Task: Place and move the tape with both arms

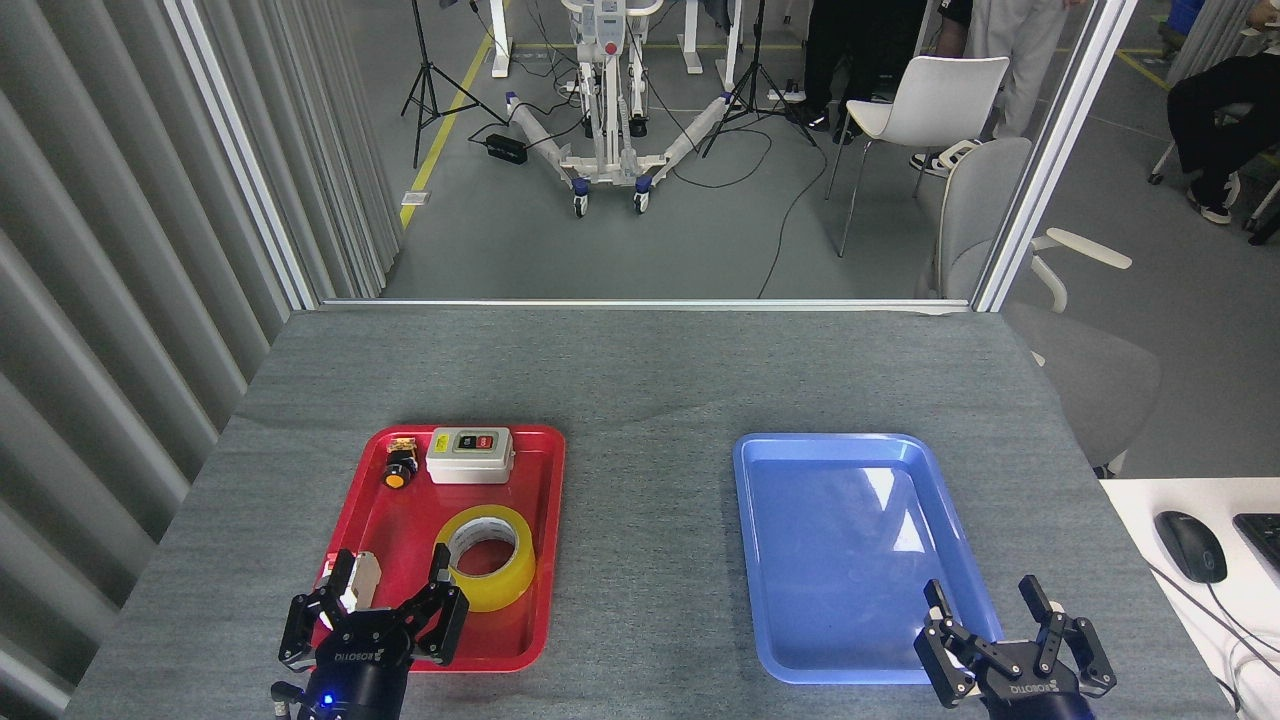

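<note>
**Figure: Approach to the tape, before the first grasp**

The tape (pixel 487 557), a wide roll of translucent yellow film on a white core, lies flat in the near right part of the glossy red tray (pixel 380 520). The left hand (pixel 392 588) hovers at the tray's near edge, fingers spread apart, one finger just beside the roll; nothing is gripped. The right hand (pixel 988 606) waits, likewise apart and empty, at the near right corner of the smooth blue tray (pixel 770 560), which holds nothing. Both trays sit well apart on the grey, felt-like bench (pixel 650 370). Also in the red tray: a grey switch box (pixel 469 455), a small yellow-capped push button (pixel 399 469), and a pale object partly hidden behind the left fingers. Judged step: pre-grasp. The next move likely calls for straddling the roll's rim and closing; the slick film may slip.
</note>
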You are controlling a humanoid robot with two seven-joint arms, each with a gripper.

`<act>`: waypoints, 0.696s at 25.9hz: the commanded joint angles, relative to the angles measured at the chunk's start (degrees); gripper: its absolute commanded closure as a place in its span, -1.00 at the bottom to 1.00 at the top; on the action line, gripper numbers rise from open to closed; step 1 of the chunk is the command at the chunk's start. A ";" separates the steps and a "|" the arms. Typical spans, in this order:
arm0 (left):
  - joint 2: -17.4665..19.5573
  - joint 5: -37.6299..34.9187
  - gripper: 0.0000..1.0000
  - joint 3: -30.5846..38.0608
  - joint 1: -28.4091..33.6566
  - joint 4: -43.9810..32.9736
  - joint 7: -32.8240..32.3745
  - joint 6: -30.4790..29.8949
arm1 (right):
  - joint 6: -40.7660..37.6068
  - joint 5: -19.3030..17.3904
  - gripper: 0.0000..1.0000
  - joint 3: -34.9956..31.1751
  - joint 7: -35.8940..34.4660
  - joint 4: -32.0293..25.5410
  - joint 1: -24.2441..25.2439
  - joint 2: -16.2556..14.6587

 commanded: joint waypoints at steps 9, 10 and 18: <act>0.09 0.00 -1.00 -0.09 -0.25 0.05 -0.19 -0.25 | -0.04 0.00 -1.00 -0.09 -0.02 0.00 -0.09 0.49; 0.09 0.00 -1.00 -0.09 -0.25 0.05 -0.19 -0.16 | -0.04 0.09 -1.00 -0.09 -0.02 0.00 -0.09 0.49; 0.09 0.00 -1.00 0.00 -1.57 -0.21 -0.10 -0.25 | -0.04 0.00 -1.00 -0.26 -0.02 0.00 0.00 0.67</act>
